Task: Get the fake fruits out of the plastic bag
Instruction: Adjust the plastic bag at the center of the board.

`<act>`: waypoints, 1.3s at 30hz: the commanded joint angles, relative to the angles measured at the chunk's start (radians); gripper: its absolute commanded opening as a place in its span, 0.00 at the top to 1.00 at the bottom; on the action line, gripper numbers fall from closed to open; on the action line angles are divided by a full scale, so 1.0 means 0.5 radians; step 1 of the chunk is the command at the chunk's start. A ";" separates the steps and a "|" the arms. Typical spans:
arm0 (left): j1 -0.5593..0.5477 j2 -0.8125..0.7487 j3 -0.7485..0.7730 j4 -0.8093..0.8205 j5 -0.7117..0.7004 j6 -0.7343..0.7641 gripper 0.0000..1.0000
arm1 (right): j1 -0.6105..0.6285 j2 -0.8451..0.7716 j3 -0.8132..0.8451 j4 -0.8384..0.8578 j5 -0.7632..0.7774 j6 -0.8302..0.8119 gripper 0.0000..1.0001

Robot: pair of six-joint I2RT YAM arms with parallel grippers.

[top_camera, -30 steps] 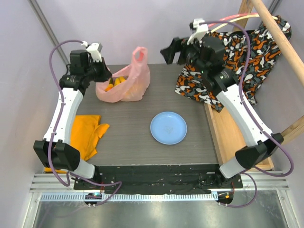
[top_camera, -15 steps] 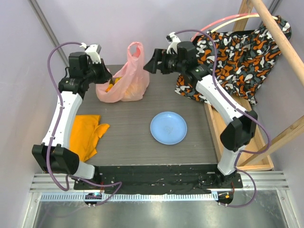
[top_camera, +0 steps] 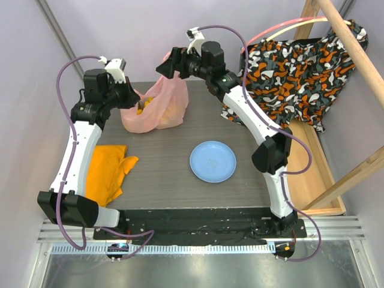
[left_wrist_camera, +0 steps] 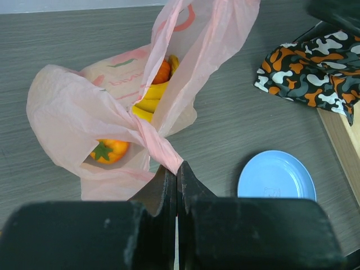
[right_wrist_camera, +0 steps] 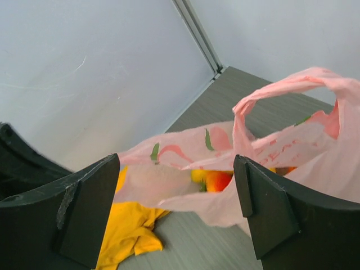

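While bag (pink) veils fruits, plate lies apart; cloth too.

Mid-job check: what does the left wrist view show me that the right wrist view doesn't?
Left wrist only: the left gripper shut on a twisted edge of the plastic bag, plus the blue plate and the patterned fabric. Right wrist only: the right gripper open, facing the bag's raised handle loop, and the orange cloth beyond. Both: the bag with fake fruits inside.

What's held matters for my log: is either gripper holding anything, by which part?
Left gripper pinches the bag by a handle strip; right gripper holds nothing.
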 commanded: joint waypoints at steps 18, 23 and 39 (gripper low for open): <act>-0.004 -0.109 -0.125 -0.038 -0.080 0.176 1.00 | 0.016 0.480 0.653 0.376 0.108 -0.327 0.99; -0.004 0.317 0.435 -0.062 -0.142 0.096 1.00 | -0.091 0.200 0.327 0.593 0.408 -0.753 0.99; -0.007 0.988 1.761 0.076 -0.105 0.136 1.00 | -0.444 -0.261 -0.095 0.796 0.459 -1.141 0.99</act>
